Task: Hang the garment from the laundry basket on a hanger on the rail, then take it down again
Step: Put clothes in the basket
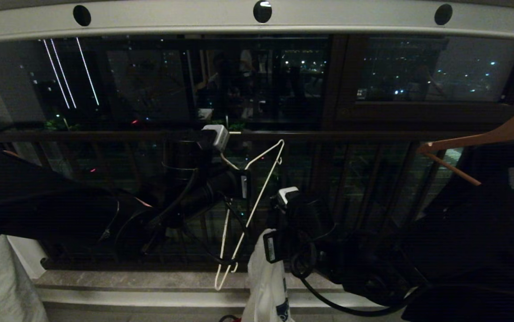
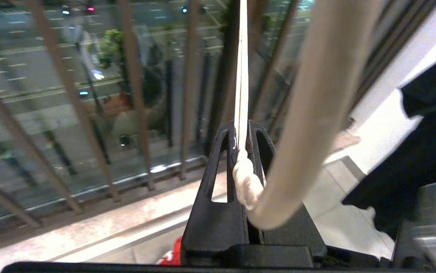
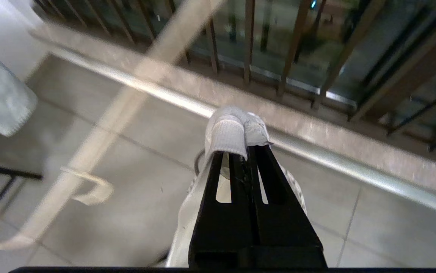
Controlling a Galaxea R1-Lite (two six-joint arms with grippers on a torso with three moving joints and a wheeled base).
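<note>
At the lower centre of the head view, the right gripper (image 1: 271, 245) is pinching the white T-shirt (image 1: 268, 286), jaws closed on the ribbed collar edge (image 3: 227, 132); the body of the shirt is hanging down toward the tiled floor (image 3: 146, 212). Just beside it and slightly higher, the left gripper (image 2: 242, 140) is clamping the white wire hanger (image 1: 250, 210) at its twisted neck, jaws narrow on the wire, and the hanger is tilting steeply, one shoulder up and the other down near the stone ledge (image 1: 149, 279). Beyond both arms, the dark balcony railing (image 1: 105, 135) is crossing the view. Farthest and highest, the pale grey rail (image 1: 172, 20) with round holes is running along the top; nothing is hanging on it here. A brown wooden hanger (image 1: 485, 138) is showing at the right.

Judged step: dressing the hanger, shirt not yet threaded on. The next move calls for bringing the collar opening over the lower hanger shoulder while keeping both grips firm.

No lettering is readable; the shirt's dark graphic (image 1: 282, 308) is only partly visible. The laundry basket is not in view.
</note>
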